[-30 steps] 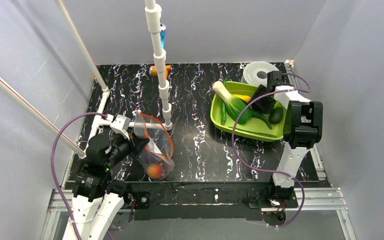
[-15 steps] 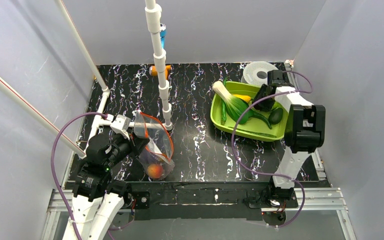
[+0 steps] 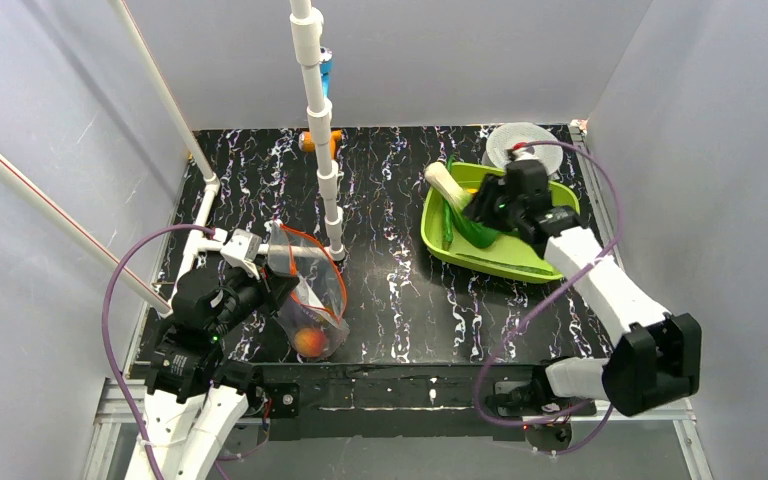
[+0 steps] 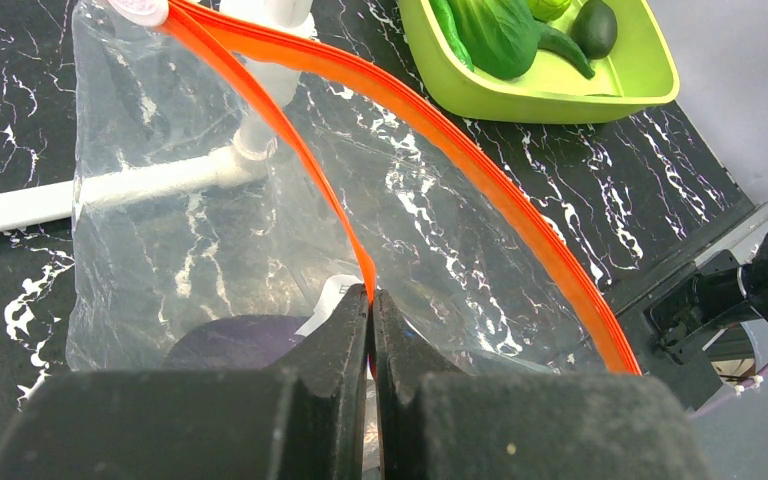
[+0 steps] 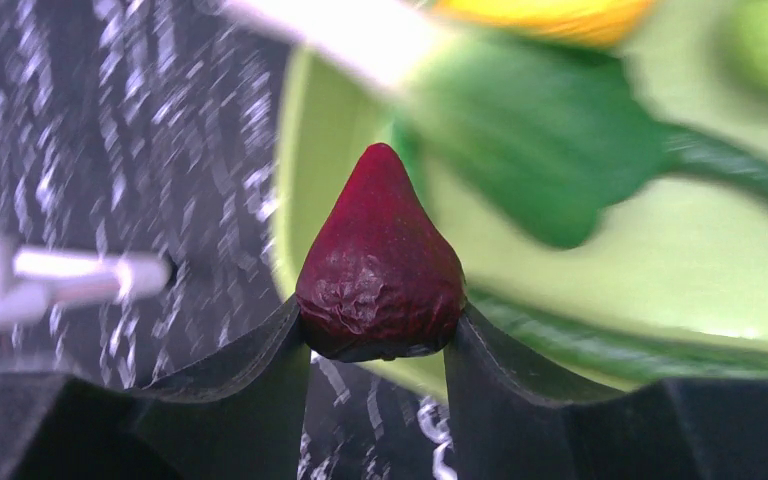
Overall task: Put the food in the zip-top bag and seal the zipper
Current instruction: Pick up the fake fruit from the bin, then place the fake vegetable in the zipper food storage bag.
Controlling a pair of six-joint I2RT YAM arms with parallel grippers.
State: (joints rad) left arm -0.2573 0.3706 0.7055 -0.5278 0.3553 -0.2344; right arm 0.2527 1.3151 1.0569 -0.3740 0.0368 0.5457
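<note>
The left arm (image 3: pixel 195 340) sits folded low near the table's front-left corner. The left gripper (image 4: pixel 371 295) is pinched tight on the zipper (image 4: pixel 363 272). The right arm (image 3: pixel 600 285) bends out at the front right and reaches back-left over the green tray. The right gripper (image 5: pixel 378 308) is part-spread, clamping a dark red pointed toy fruit (image 5: pixel 380 260).

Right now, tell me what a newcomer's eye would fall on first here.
First, the red fruit pinched in the right pincer, over the lime-green tray at the far right. Next, the bright orange zipper of the clear bag at the near left, gaping open with the left pincer shut on it. A peach glows at the bag's bottom.
</note>
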